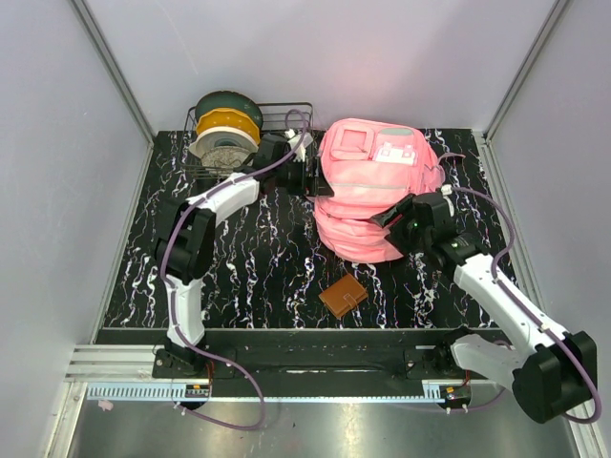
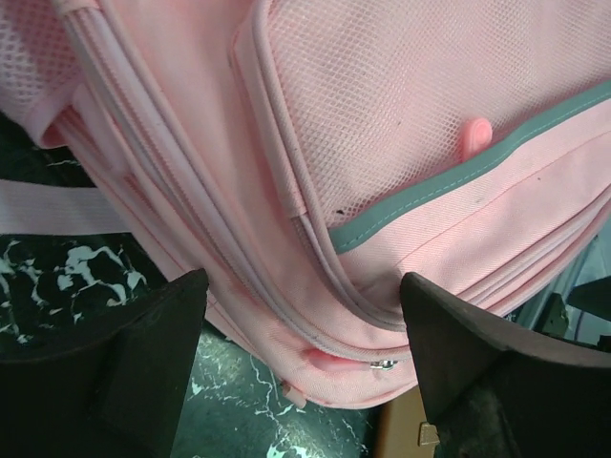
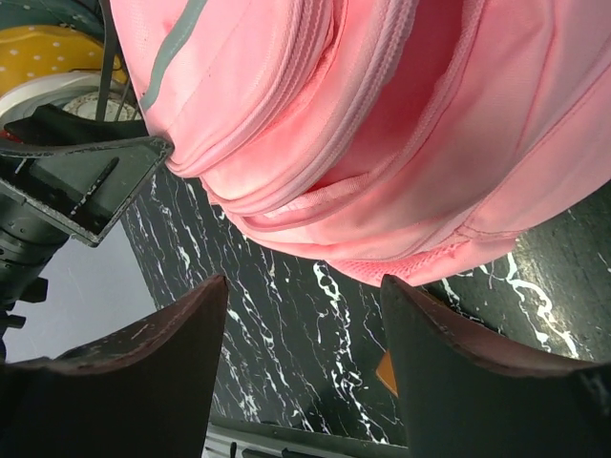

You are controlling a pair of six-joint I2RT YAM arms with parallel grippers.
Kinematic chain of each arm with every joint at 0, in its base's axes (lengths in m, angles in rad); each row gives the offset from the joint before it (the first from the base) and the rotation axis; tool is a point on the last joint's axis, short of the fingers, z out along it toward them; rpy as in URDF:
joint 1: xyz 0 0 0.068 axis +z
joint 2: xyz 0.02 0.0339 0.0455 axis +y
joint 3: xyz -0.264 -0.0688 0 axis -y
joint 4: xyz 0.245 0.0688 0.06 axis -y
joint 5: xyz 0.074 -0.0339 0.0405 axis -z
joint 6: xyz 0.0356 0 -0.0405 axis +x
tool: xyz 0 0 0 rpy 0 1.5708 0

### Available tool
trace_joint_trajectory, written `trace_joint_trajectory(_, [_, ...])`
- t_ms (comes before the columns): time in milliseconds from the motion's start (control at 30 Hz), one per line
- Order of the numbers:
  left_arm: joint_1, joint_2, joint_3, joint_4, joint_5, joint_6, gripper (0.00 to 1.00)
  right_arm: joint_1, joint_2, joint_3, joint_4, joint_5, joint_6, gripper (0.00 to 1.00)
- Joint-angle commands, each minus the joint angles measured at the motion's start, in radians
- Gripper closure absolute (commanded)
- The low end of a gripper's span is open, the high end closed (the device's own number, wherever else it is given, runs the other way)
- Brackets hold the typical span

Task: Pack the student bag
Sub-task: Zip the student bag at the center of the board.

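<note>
The pink student bag lies on the black marbled table, front pockets up. My left gripper is open at the bag's left edge. In the left wrist view the open gripper faces the bag's side, with a mesh pocket, a grey band and a metal zipper pull between the fingers. My right gripper is open at the bag's near right side. In the right wrist view the open, empty gripper sits just below the bag.
A brown wallet-like case lies on the table near the bag's front edge; its corner shows in the right wrist view. A wire rack with bowls and plates stands at the back left. Grey walls enclose the table.
</note>
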Motion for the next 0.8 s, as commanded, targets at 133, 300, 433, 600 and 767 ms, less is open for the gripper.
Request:
trace_joint_trajectory(133, [-0.012,0.101,0.048,0.158,0.176,-0.099,0.23,0.019,0.097,-0.033,0.140,-0.030,0.045,0.25])
trace_joint_trajectory(300, [-0.028,0.097,0.020,0.230,0.197,-0.149,0.54,0.020,0.153,-0.034,0.180,-0.004,0.038,0.23])
trace_joint_trajectory(433, [-0.062,0.039,-0.053,0.291,0.202,-0.198,0.74,0.020,0.149,-0.037,0.157,0.079,0.002,0.24])
trace_joint_trajectory(600, [-0.108,-0.041,-0.155,0.368,0.176,-0.272,0.94,-0.010,0.063,-0.015,0.081,0.151,-0.056,0.29])
trace_joint_trajectory(767, [-0.165,-0.096,-0.192,0.376,0.090,-0.326,0.98,-0.004,-0.015,0.028,0.056,-0.017,-0.042,0.37])
